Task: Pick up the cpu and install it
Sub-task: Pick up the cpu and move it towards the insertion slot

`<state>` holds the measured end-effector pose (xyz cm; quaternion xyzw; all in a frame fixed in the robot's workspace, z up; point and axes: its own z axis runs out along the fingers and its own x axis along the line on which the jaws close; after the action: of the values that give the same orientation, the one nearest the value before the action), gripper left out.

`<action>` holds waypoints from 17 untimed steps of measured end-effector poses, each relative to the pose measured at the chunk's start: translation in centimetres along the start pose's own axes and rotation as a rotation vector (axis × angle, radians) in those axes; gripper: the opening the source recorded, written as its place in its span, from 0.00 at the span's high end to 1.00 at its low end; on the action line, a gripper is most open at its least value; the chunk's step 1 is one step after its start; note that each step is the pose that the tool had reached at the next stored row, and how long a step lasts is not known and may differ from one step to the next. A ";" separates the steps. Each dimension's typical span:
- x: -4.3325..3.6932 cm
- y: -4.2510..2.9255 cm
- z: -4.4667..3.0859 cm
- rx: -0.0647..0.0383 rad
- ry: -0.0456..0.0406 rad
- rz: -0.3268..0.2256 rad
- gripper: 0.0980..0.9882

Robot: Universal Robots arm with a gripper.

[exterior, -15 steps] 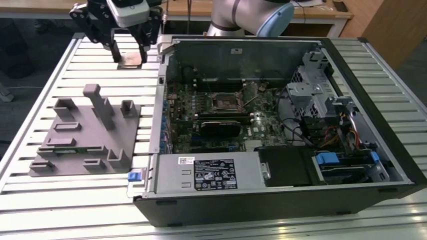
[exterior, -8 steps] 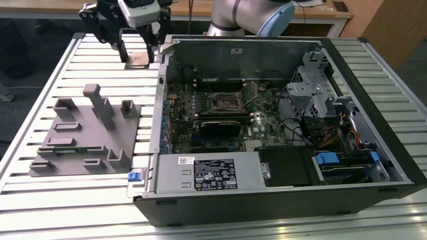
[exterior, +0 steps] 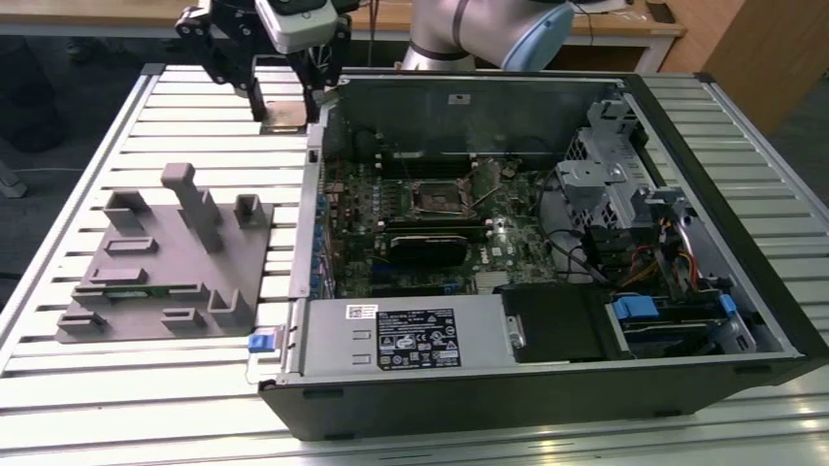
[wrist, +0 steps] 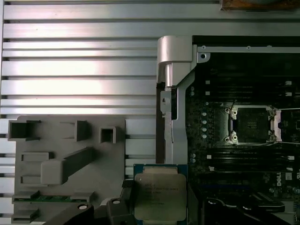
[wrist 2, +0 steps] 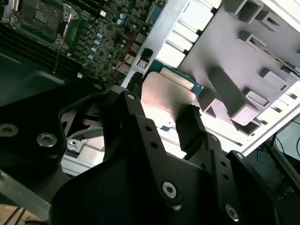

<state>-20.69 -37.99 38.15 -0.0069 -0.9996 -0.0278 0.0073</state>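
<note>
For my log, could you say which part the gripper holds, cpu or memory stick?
The cpu, the square silvery chip; the green memory stick lies in the tray.

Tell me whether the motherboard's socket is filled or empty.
Empty: the socket sits bare in the first wrist view, while the cpu is gripped in the claw.

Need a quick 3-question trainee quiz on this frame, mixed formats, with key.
1. True or false: the cpu is already seated in the socket.
2. The gripper is closed on: A) a screw B) the cpu C) nothing.
3. Fill in: the green memory stick lies in the grey ____.
Key: 1 false; 2 B; 3 tray.
</note>
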 end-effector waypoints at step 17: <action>-4.66 0.51 0.03 0.000 0.0000 0.000 0.50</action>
<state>-16.03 -37.54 38.08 -0.0069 -0.9996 -0.0278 0.0073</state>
